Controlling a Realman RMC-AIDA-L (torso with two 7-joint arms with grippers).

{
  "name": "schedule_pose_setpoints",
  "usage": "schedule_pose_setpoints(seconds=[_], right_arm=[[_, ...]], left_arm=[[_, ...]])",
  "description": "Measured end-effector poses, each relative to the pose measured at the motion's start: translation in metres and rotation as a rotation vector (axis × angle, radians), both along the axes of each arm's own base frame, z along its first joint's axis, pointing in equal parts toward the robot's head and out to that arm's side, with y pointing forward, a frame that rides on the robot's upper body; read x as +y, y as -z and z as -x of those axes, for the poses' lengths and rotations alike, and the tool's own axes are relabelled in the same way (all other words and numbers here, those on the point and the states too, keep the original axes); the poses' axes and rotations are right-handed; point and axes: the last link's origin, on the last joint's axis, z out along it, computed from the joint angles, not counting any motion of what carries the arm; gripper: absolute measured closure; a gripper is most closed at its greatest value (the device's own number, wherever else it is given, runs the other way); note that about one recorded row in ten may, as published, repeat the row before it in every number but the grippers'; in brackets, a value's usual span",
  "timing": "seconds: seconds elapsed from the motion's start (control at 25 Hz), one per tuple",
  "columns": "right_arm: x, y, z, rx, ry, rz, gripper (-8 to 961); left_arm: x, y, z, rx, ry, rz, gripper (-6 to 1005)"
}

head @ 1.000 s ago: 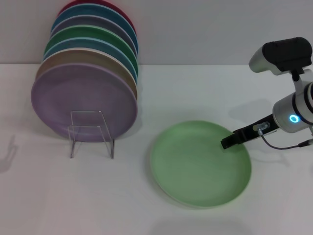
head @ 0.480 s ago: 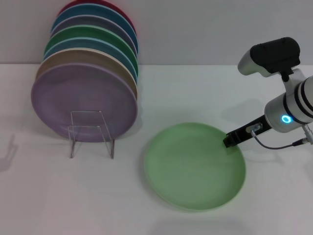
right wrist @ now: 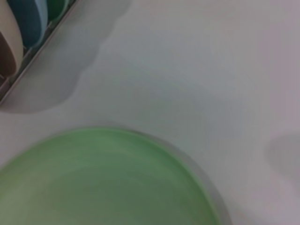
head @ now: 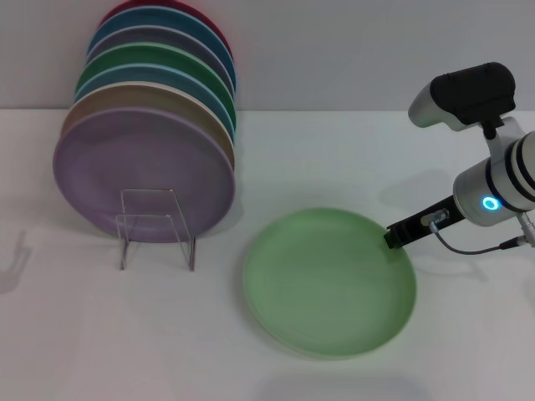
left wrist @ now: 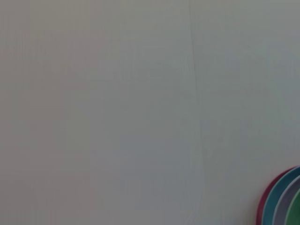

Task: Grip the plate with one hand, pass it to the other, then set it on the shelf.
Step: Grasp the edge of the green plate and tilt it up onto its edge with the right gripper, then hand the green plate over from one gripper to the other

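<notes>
The pale mint-green plate (head: 326,284) lies flat on the white table, right of centre. It fills the lower part of the right wrist view (right wrist: 103,183). My right gripper (head: 393,236), slim and black on an arm with a glowing blue ring, sits at the plate's right rim and touches it. Whether it grips the rim does not show. The clear plate stand (head: 156,227) is on the table to the plate's left, in front of a lavender-purple plate (head: 142,171). My left gripper is out of view.
A row of several coloured plates (head: 155,92) stands upright on edge at the back left, behind the lavender one. Their edges show in the left wrist view (left wrist: 281,201) and the right wrist view (right wrist: 23,23). A pale wall runs behind the table.
The mint-green plate has slid a little to the left. My right gripper has gone from over the plate's inside to its right rim.
</notes>
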Motion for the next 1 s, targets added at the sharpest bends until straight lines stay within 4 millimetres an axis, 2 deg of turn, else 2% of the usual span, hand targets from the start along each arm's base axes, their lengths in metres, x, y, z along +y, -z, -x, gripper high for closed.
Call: schedule_pose_setpoints(seconds=[0.52,0.8,1.0], right_arm=[[-0.007,-0.016,0.015,0.087,-0.064,-0.050,952],[-0.021,-0.035,0.019,0.195,-0.151,-0.119,952],[-0.035,-0.049,0.006,0.278,-0.235,-0.201,952]], left_arm=[[-0.003,-0.001,-0.006,0.003,0.040,-0.012,141],[-0.010,-0.009,-0.026,0.021,0.183,-0.075,141],[-0.011,-0.015,-0.045,0.000,0.324,-0.100,141]])
